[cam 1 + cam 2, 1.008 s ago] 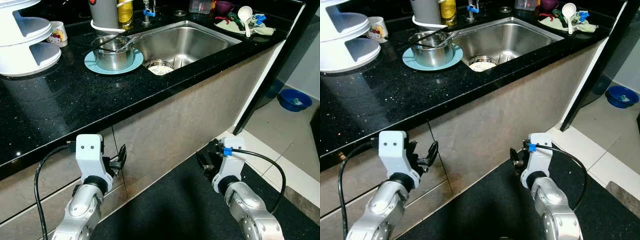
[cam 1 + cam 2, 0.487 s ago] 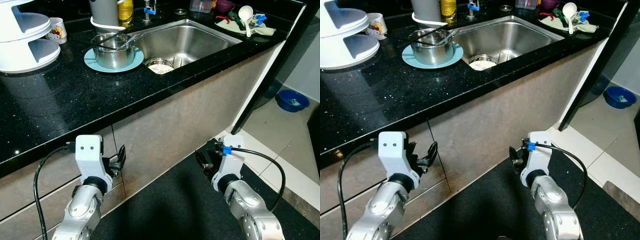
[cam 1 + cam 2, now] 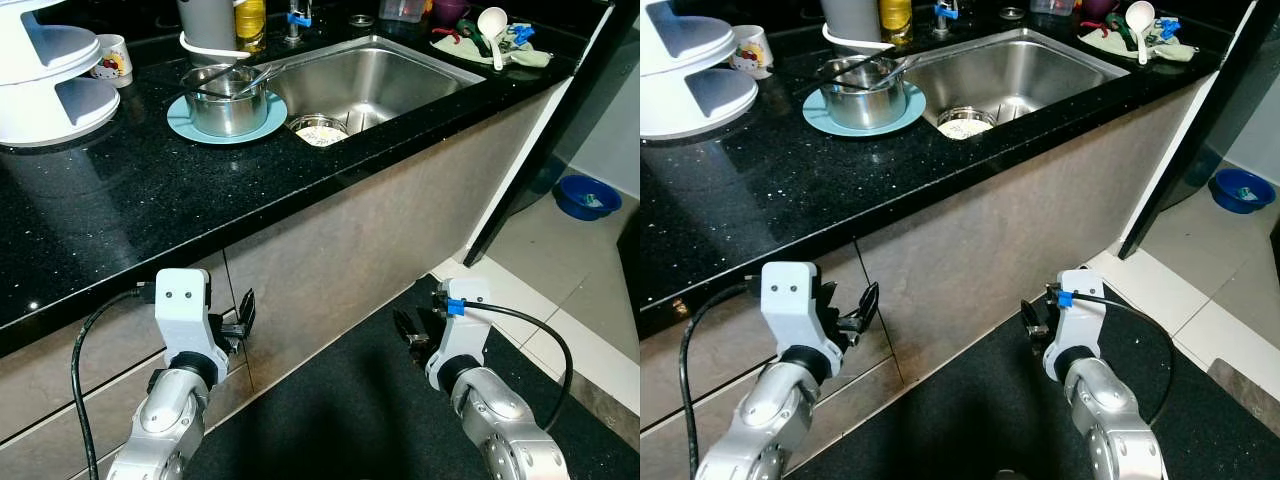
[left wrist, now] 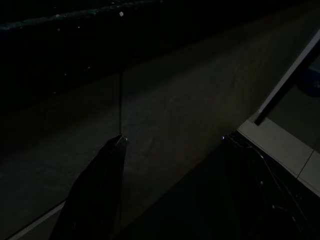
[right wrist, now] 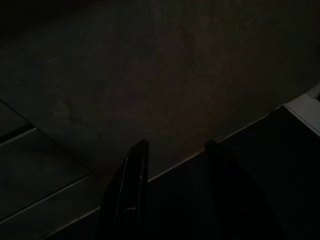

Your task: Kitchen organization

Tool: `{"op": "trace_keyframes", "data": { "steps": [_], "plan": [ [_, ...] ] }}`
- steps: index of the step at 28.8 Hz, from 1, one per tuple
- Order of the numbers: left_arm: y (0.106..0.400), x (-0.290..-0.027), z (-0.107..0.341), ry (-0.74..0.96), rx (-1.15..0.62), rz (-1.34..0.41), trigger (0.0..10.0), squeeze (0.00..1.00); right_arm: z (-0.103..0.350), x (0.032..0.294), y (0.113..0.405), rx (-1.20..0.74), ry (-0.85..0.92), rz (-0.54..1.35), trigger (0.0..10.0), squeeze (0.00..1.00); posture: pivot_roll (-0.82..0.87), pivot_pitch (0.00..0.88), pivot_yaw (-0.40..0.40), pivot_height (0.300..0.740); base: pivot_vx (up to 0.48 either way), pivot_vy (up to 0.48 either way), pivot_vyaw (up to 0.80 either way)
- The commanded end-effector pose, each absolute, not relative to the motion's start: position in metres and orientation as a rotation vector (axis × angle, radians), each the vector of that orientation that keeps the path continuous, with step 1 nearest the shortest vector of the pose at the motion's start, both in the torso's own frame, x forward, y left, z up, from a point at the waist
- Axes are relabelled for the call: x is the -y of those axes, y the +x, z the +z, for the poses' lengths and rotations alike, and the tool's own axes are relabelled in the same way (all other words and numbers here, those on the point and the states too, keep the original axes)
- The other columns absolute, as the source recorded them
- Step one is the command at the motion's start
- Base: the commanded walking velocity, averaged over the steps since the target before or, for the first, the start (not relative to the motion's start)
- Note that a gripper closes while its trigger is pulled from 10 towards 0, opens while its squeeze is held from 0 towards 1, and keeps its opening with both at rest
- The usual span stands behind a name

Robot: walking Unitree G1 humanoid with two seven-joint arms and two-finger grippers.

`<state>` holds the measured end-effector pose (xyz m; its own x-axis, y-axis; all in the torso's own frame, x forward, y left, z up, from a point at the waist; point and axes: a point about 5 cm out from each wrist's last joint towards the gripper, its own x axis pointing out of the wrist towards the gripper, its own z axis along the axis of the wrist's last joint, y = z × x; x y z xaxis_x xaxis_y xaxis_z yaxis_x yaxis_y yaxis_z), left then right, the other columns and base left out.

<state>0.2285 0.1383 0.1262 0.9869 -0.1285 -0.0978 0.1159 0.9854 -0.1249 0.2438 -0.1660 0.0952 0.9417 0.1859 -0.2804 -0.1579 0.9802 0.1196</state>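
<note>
A steel pot with utensils in it stands on a light blue plate on the black countertop, left of the steel sink. A small strainer lies in the sink. Both arms hang low in front of the cabinet front, well below the counter edge. My left gripper is open and holds nothing; its fingers point at the dark cabinet panel. My right gripper is open too, with its fingers near the cabinet base.
A white tiered rack and a mug stand at the counter's far left. A white ladle rests on a green cloth right of the sink. A dark mat covers the floor; a blue bowl sits on the tiles at right.
The head view has shifted slightly. Both arms hang in about the same place, the right one a little lower. Nothing on the counter has moved.
</note>
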Motion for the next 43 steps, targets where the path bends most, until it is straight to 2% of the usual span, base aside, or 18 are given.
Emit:
{"op": "trace_keyframes", "data": {
  "steps": [1,33,43],
  "plan": [
    [0.228,-0.136,0.122,-0.121,-0.129,-0.134,10.0,0.0,0.097,0.168,0.242,-0.291,0.096,0.165,10.0,0.0,-0.06,0.061,-0.017,0.74,0.0,0.0,0.0],
    [0.223,-0.139,0.122,-0.112,-0.132,-0.126,10.0,0.0,0.095,0.165,0.239,-0.299,0.107,0.176,10.0,0.0,-0.04,0.059,-0.029,0.74,0.0,0.0,0.0],
    [0.202,-0.15,0.13,-0.09,-0.151,-0.098,10.0,0.0,0.103,0.157,0.219,-0.299,0.137,0.19,10.0,0.0,0.02,0.18,-0.001,0.74,0.0,0.0,0.0]
  ]
}}
